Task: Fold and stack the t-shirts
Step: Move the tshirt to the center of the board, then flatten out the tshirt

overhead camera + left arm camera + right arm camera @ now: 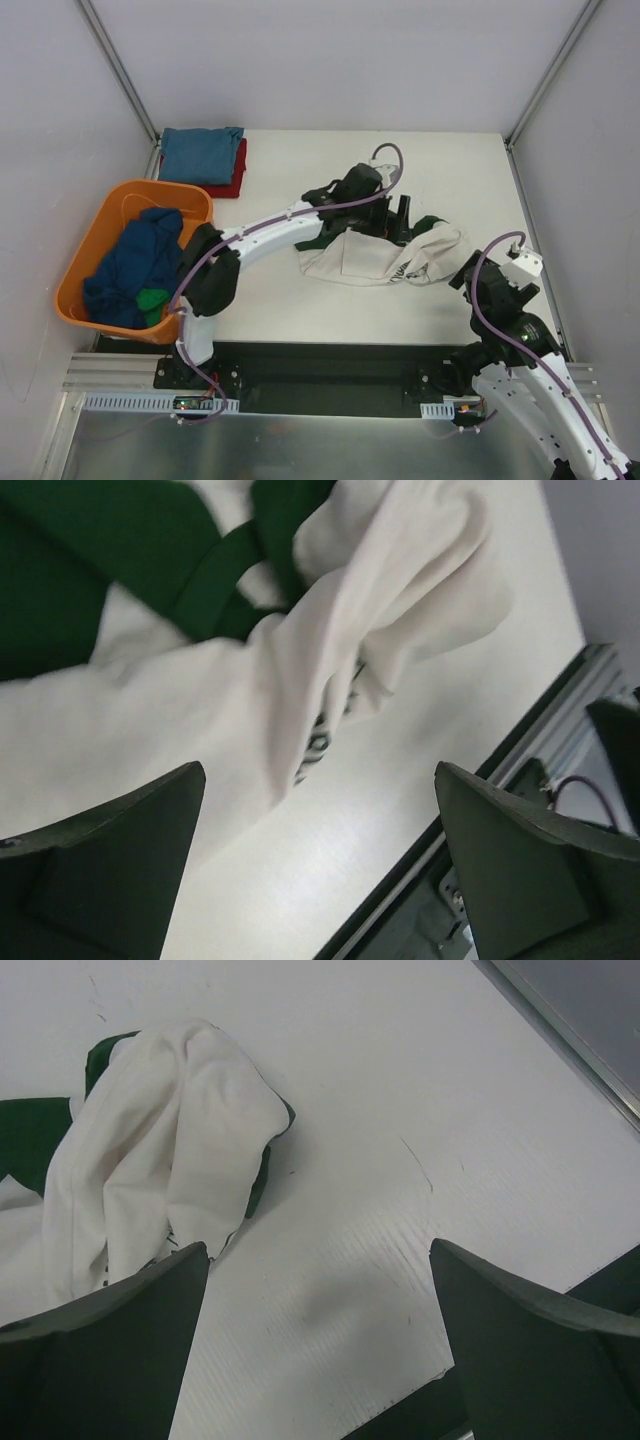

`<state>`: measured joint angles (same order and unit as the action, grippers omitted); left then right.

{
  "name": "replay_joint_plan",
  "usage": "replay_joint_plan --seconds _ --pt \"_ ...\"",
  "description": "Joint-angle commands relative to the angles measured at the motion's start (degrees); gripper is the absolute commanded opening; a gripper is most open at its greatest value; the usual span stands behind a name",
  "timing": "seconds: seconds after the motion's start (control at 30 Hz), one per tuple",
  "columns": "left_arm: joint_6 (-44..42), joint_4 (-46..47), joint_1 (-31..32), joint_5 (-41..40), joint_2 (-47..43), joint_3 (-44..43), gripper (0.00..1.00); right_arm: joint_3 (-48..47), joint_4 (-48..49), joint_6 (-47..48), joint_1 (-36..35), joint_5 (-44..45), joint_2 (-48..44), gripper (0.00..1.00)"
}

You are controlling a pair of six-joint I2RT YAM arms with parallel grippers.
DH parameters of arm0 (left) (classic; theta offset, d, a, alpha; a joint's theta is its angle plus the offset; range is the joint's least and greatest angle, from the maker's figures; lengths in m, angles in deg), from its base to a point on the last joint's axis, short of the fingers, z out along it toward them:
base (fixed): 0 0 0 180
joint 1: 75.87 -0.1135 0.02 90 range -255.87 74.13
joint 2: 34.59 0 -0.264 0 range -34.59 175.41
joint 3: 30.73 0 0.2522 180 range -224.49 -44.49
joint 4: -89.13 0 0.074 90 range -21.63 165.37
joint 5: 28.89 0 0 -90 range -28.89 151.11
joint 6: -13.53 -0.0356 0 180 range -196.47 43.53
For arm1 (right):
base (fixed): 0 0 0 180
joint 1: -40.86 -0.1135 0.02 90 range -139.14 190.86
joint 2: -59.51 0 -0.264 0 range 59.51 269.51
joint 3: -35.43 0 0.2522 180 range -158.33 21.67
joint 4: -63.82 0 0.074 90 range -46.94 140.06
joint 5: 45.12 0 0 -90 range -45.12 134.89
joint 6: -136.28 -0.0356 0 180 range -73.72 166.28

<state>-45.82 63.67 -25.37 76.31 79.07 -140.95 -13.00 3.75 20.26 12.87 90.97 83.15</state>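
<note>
A cream t-shirt with dark green sleeves (385,255) lies crumpled in the middle of the table. It fills the top of the left wrist view (250,650) and the upper left of the right wrist view (160,1150). My left gripper (392,222) is open and empty just above its far edge. My right gripper (478,280) is open and empty, just right of the shirt near the front edge. A blue shirt (200,153) lies folded on a red one (232,180) at the far left. A navy shirt (135,265) lies in the basket.
An orange plastic basket (100,225) stands at the left edge with the navy cloth and a green piece (152,298) in it. Bare white table (450,170) lies to the right of the shirts. A metal rail (320,400) runs along the front edge.
</note>
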Motion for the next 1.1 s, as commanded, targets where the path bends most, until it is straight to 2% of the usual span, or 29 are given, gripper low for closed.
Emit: replay_joint_plan --seconds 0.0,0.17,0.27,0.3,0.63,0.73,0.87,1.07 --pt "0.3 1.9 -0.8 -14.3 -16.4 13.1 0.99 -1.5 -1.8 -1.7 0.0 2.8 2.7 0.97" --pt "6.5 2.0 -2.1 -19.0 -25.5 29.4 0.98 -2.1 -2.1 -1.9 0.0 2.8 4.7 0.97" --pt "9.0 2.6 -3.2 -18.9 -26.0 32.6 0.93 -2.2 -2.2 -1.8 0.0 2.6 5.3 0.97" --pt "9.8 2.7 -3.5 -18.5 -25.6 32.8 0.88 -2.2 -2.1 -1.8 0.0 2.4 5.3 0.97" --pt "13.0 3.4 -4.6 -12.0 -13.4 28.8 0.73 -2.0 -2.1 -1.8 0.0 2.6 4.4 0.97" --pt "14.3 4.3 -4.6 -8.5 -11.4 27.8 0.69 -2.1 -2.1 -1.7 0.0 2.3 4.6 0.97" --pt "15.8 6.6 -4.4 -5.8 -10.4 28.4 0.56 -2.0 -1.9 -1.6 0.0 2.1 4.8 0.96" --pt "16.6 8.2 -3.7 -2.8 -7.9 28.0 0.50 -2.1 -1.9 -1.6 0.0 2.0 5.4 0.97"
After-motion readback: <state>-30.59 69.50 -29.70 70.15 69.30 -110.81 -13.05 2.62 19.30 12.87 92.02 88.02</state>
